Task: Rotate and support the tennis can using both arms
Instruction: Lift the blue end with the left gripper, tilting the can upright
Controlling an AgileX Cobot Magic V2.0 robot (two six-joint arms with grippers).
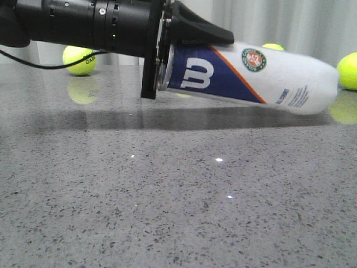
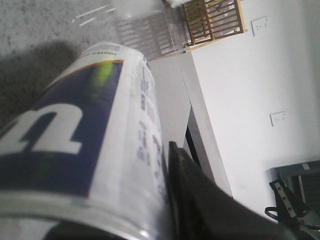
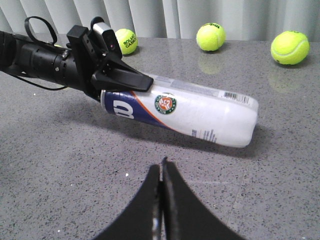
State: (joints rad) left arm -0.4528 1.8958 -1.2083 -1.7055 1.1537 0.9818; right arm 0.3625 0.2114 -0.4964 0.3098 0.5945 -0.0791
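The left gripper (image 1: 187,53) has its black fingers (image 3: 122,77) closed on the wall of the tennis can (image 1: 251,78) at its dark blue end. One finger lies along the top of the can and the other is hidden inside it. The can is held up off the grey tabletop (image 1: 167,195) at that end. It lies almost flat, but it tips a little, so the blue end is higher and the white end is lower. The white end looks like it sits on or just above the tabletop; it is hard to tell which. In the front view the long side of the can runs from left to right, and the white end points away from the left gripper.

The right gripper (image 3: 161,167) has its two fingers pressed together with nothing between them. It is apart from the can and does not touch it. The can lies across in front of these fingers, with its side facing them.

Three tennis balls (image 3: 289,46) sit on the tabletop behind the can
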